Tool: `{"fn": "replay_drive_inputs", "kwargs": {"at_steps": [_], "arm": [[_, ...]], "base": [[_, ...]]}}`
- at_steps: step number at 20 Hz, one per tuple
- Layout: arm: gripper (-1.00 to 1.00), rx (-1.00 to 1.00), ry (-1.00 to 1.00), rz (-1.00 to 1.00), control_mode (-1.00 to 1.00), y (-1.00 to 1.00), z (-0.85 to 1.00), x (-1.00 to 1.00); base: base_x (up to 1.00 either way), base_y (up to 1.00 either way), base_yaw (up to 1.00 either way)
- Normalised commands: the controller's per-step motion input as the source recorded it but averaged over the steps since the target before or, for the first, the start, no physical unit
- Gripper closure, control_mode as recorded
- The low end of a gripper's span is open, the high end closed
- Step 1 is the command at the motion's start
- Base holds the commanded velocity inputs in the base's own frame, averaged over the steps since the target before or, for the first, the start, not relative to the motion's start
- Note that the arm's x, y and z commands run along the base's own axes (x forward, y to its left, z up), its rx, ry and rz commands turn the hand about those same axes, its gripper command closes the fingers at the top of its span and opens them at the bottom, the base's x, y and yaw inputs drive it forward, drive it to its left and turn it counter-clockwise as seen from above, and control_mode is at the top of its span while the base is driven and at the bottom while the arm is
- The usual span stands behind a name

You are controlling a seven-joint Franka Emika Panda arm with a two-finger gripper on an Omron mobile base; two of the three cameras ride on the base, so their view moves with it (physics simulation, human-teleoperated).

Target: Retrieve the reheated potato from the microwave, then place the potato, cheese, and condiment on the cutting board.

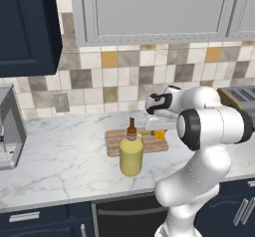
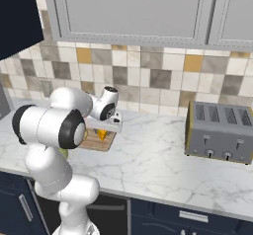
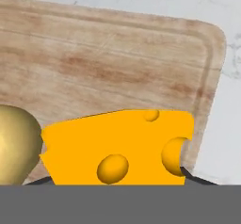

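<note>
Over the wooden cutting board [image 3: 117,53] my gripper [image 3: 117,180] is shut on the orange-yellow cheese [image 3: 122,148], a wedge with holes held between the two dark fingertips [image 3: 195,178]. A golden-brown potato [image 3: 14,148] lies on the board just left of the cheese. From the left base view, the gripper [image 1: 159,130] hangs over the right end of the board [image 1: 114,141] with the cheese [image 1: 160,134] under it. The pale-yellow condiment [image 1: 131,154] bottle stands upright on the counter just in front of the board. The microwave is out of view.
A grey toaster [image 2: 220,133] stands on the marble counter to the right of the board [image 2: 94,142]. A grey appliance [image 1: 9,126] sits at the left edge. Tiled wall and upper cabinets close off the back.
</note>
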Motion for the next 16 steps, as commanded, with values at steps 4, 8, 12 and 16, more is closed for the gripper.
{"fn": "replay_drive_inputs", "kwargs": {"at_steps": [4,8,12,16], "arm": [[1.0,0.0,0.0,0.1,-1.0,0.21,-0.34,0.22],[-1.0,0.0,0.0,0.09,-1.0,0.09,-0.32,0.27],[-1.0,0.0,-0.03,0.06,-1.0,0.0,0.0,0.01],[-1.0,0.0,-0.09,0.01,-1.0,-0.01,0.24,-0.24]], "base": [[0.0,0.0,0.0],[0.0,0.0,0.0],[0.0,0.0,0.0],[0.0,0.0,0.0]]}}
